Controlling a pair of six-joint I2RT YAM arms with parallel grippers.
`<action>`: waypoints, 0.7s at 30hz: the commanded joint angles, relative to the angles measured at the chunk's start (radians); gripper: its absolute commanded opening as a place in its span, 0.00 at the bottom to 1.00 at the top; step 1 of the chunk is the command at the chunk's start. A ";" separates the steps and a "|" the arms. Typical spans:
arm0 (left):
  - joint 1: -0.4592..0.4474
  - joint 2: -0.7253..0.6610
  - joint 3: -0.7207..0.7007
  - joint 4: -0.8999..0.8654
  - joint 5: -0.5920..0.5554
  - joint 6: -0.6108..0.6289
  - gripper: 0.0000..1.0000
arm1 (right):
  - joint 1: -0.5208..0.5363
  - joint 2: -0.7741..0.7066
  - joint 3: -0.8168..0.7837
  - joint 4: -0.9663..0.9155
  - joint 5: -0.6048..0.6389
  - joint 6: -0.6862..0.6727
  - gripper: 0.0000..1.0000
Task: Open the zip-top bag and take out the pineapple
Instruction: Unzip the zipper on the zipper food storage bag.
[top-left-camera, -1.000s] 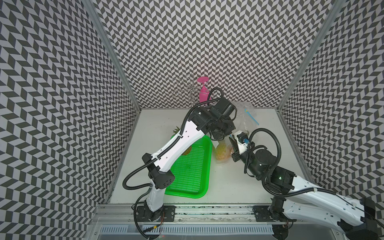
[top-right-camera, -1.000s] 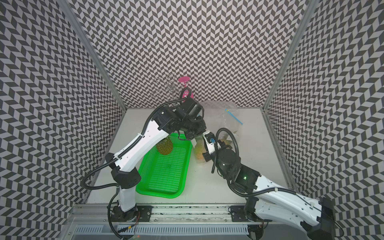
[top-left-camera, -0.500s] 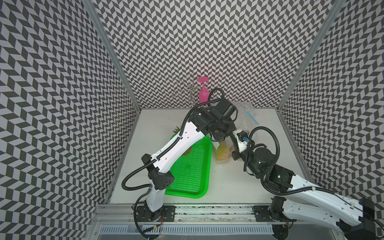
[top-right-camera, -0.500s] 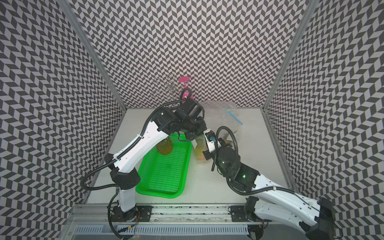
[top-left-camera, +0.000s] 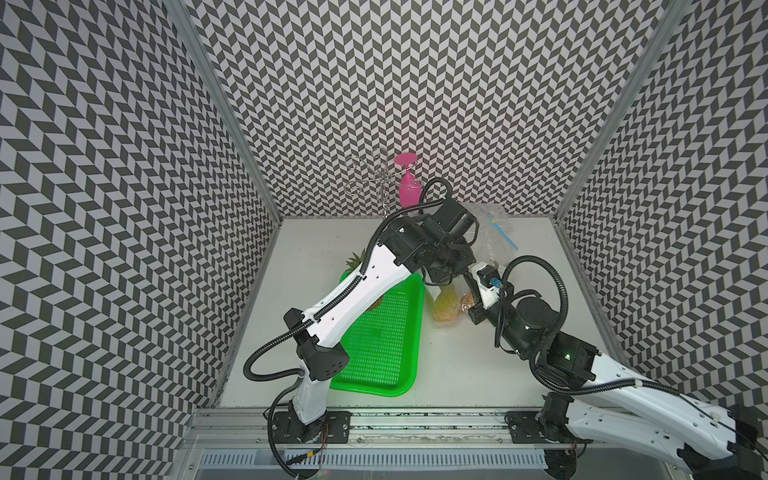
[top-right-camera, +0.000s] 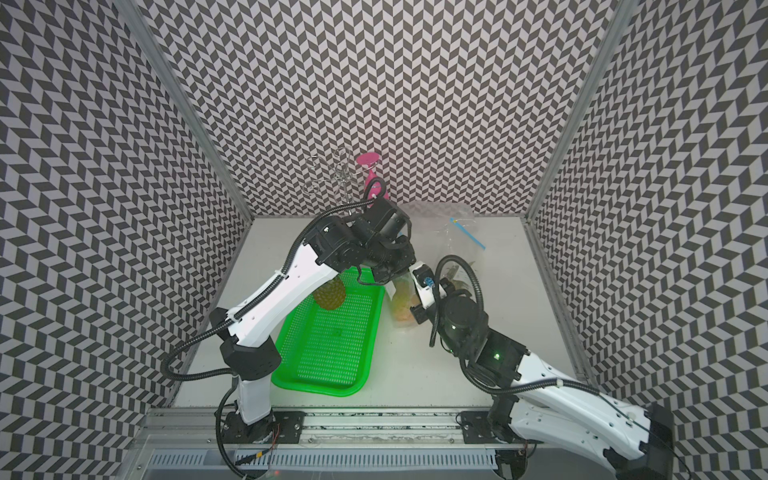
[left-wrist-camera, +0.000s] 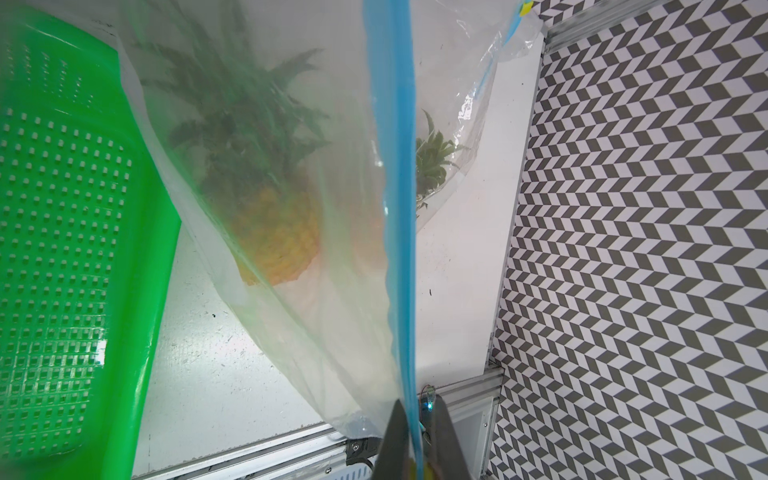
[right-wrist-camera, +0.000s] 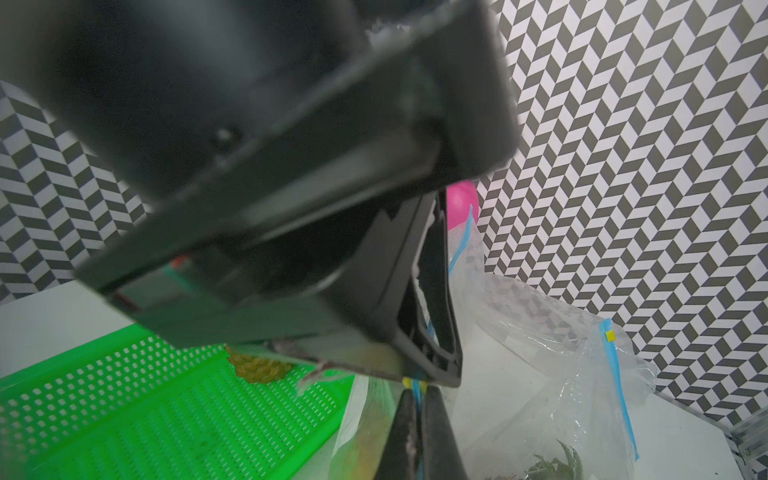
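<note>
The clear zip-top bag (top-left-camera: 446, 305) hangs between the green tray and the right arm, its blue zip strip (left-wrist-camera: 395, 208) stretched tight. A pineapple (left-wrist-camera: 274, 224) with a green crown shows dimly through the plastic. My left gripper (left-wrist-camera: 415, 432) is shut on one end of the strip. My right gripper (right-wrist-camera: 417, 415) is shut on the strip right beside it, just under a yellow slider tab (right-wrist-camera: 413, 382). In both top views the two grippers meet above the bag, left gripper (top-left-camera: 446, 274) and right gripper (top-right-camera: 409, 270). The left gripper's dark body fills most of the right wrist view.
A green perforated tray (top-left-camera: 409, 365) lies left of the bag with another pineapple (top-right-camera: 330, 295) at its far end. A second clear bag (top-left-camera: 494, 241) holding a crown (left-wrist-camera: 432, 166) lies at the back right. A pink glass (top-left-camera: 407, 187) and wire rack (top-left-camera: 374, 178) stand at the back wall.
My right gripper has stayed beside the left gripper and has shut on the zip strip. The left arm and the bag have stayed put.
</note>
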 joint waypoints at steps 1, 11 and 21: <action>0.046 -0.022 0.029 0.026 -0.090 0.034 0.00 | 0.000 -0.057 0.003 -0.095 -0.029 0.006 0.00; 0.072 -0.008 0.057 0.041 -0.094 0.065 0.00 | 0.008 -0.075 0.034 -0.225 -0.009 0.075 0.00; 0.090 -0.005 0.063 0.044 -0.120 0.103 0.00 | 0.007 -0.059 0.102 -0.339 0.036 0.171 0.00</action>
